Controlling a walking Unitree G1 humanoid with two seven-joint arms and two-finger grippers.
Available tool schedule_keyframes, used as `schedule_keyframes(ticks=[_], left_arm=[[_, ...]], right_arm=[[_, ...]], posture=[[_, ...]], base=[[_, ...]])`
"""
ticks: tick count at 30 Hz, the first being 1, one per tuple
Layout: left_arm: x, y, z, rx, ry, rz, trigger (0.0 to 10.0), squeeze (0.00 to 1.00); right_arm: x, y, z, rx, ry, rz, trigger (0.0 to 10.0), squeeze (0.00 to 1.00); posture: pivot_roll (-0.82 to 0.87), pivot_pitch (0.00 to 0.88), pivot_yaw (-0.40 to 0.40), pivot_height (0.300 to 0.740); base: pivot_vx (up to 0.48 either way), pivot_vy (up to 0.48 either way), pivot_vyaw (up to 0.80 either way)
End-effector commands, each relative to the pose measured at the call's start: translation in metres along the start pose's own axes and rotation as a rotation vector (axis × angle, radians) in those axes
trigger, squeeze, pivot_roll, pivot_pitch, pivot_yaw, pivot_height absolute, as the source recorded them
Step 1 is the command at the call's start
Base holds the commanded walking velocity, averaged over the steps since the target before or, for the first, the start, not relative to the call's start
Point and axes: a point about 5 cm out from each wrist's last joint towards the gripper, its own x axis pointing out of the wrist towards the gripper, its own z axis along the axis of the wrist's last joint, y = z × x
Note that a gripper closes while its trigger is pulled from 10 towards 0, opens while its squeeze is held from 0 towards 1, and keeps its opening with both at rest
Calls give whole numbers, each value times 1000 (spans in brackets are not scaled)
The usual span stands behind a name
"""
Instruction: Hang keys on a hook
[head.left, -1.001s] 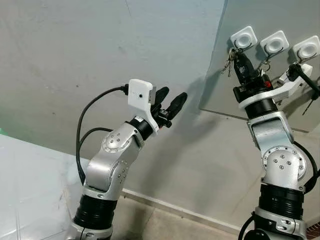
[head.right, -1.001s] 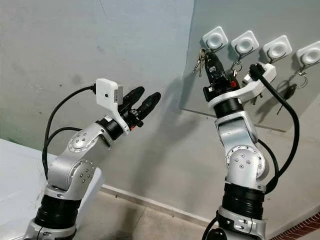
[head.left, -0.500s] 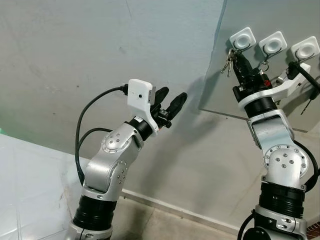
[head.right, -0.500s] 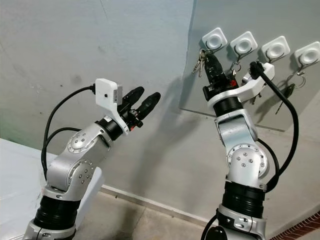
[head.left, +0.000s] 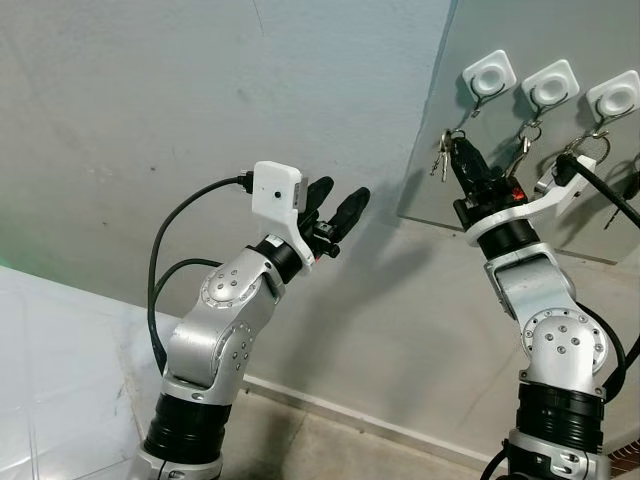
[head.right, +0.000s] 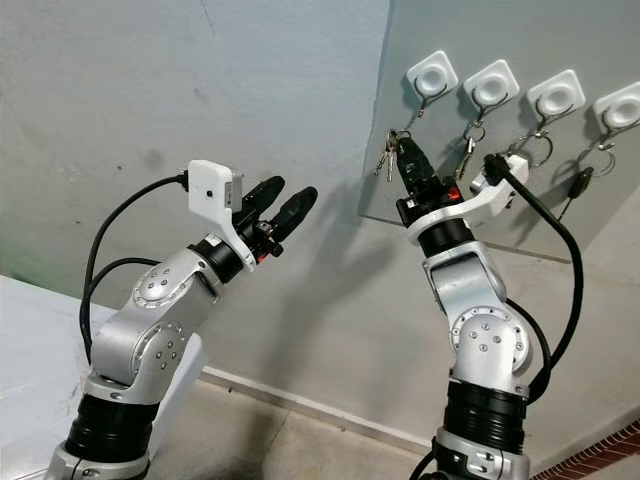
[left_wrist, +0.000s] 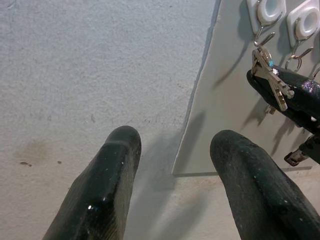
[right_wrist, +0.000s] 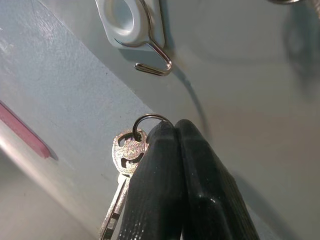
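In the upper right of the frame, the right claw (head.right: 407, 160) is raised against a smooth grey wall panel (head.right: 560, 200), its two black fingers pressed tight together on the ring of a small bunch of silver metal keys (head.right: 385, 156), which dangles off the fingertips toward the panel's left edge. The wrist view shows the split ring (right_wrist: 148, 121) sticking out just past the closed fingertips, with the keys hanging beside the fingers. The bunch sits below the leftmost white square wall hook (head.right: 431, 77), apart from it: the curved wire hook (right_wrist: 152, 62) is bare and the ring does not touch it. To the right along the panel run three more white square hooks (head.right: 491, 86), with metal rings and a dark key fob (head.right: 578, 182) hanging from some of them. In the middle left of the frame the left claw (head.left: 335, 204) is held up in front of the rough grey concrete wall (head.left: 150, 120), its fingers spread apart with nothing between them, well apart from the panel. A white camera block (head.left: 277, 191) with a black cable sits on its wrist. A white table top fills the lower left corner.
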Motion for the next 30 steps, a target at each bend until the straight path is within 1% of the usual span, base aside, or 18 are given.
schedule_keyframes(ticks=[1,4,12,13,22,24,29,30], left_arm=[[0,-3,4,10,-10,-9,10000,0],[0,-3,4,10,-9,-8,10000,0],[0,-3,4,18,-8,-15,10000,0],[1,-5,4,21,-5,-27,10000,0],[4,-10,3,26,-3,-54,10000,0],[4,-10,3,26,-2,-57,10000,0],[4,-11,3,23,-1,-59,10000,0],[5,-11,3,21,-1,-59,10000,0]], right_arm=[[2,5,2,-6,1,19,10000,0],[2,6,2,-36,-8,36,10000,0],[1,9,1,-13,-16,71,10000,0],[2,11,1,13,-22,90,10000,0],[8,15,3,37,-31,125,10000,0],[11,17,5,74,-37,135,10000,0],[15,18,8,88,-54,142,10000,0],[17,17,10,106,-62,141,10000,0]], posture=[[-6,78,-17,740],[-5,80,-18,740],[-6,84,-15,740],[-9,85,-13,740],[-17,90,-8,740],[-19,92,-6,740],[-18,93,-8,740],[-18,94,-9,740]], base=[[0,0,0],[0,0,0],[0,0,0],[0,0,0],[0,0,0],[0,0,0],[0,0,0],[0,0,0]])
